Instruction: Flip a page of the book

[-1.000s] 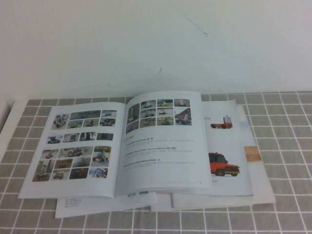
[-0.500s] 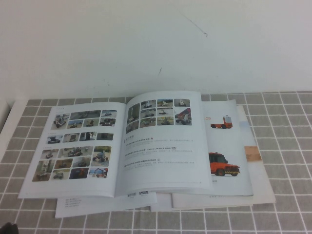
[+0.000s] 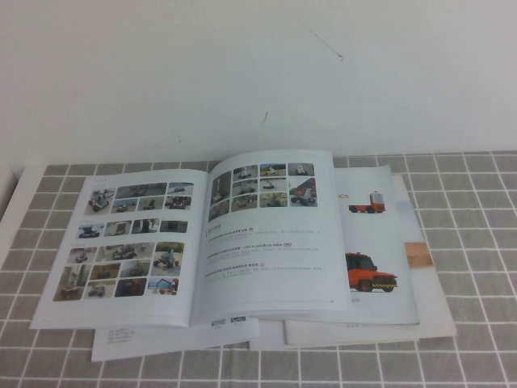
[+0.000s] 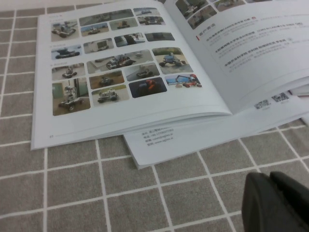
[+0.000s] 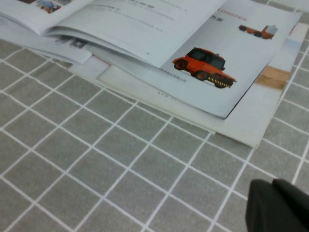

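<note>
Book (image 3: pixel 202 238) lay open at counter (image 3: pixel 477 242) centre, photo-grid page (image 3: pixel 129 242) flat at 9 o'clock. Left claw (image 4: pixel 275 203) and right claw (image 5: pixel 277 205) hovered above counter at 6 o'clock of book, clear of it; fingers closed.

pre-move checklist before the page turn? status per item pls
1. Book open and lying on the table: ok.
2. Page, the right-hand leaf, untouched with nothing resting on it: ok.
3. Page edge free to lift: cannot tell; it overlaps the truck booklet beneath.
4. Left gripper off the book, over bare table near the book's near left corner: ok.
5. Right gripper off the paper, over bare table near the booklet's corner: ok.
6. Finger state of either gripper: closed; only dark tips show in each wrist view, and neither arm appears in the high view.
</note>
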{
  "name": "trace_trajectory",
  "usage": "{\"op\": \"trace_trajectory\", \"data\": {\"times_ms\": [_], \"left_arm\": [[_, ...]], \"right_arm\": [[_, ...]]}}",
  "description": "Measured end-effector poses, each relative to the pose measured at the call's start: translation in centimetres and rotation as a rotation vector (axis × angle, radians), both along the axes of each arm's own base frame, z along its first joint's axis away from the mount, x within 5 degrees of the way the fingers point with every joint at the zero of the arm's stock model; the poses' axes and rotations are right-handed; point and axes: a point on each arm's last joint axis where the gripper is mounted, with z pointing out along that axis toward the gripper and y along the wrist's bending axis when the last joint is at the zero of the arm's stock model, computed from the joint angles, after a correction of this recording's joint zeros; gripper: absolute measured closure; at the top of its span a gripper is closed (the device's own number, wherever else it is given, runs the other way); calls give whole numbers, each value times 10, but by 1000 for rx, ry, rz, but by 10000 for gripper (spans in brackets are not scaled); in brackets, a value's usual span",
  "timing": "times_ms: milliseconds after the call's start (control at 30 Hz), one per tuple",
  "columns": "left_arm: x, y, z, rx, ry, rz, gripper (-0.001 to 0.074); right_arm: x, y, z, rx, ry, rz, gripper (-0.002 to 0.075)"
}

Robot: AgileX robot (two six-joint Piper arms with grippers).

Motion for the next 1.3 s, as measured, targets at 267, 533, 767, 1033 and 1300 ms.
{"op": "trace_trajectory", "data": {"times_ms": [267,533,767,1033,1300], "left_arm": [[0,-1,0,-20,2,0,738],[0,-1,0,-26,2,0,738],[0,-1,0,-34,3,2,738],[0,-1,0,-34,3,2,738],[0,-1,0,-35,3,2,738]], "right_arm": [[-7,-7,3,-20,-86,-76,727],[-4,-27,-28,62,-132,-414,728],[-3,-29,-34,99,-120,-458,728],[-3,-29,-34,102,-119,-459,728],[-3,-29,-34,102,-119,-459,728]]}}
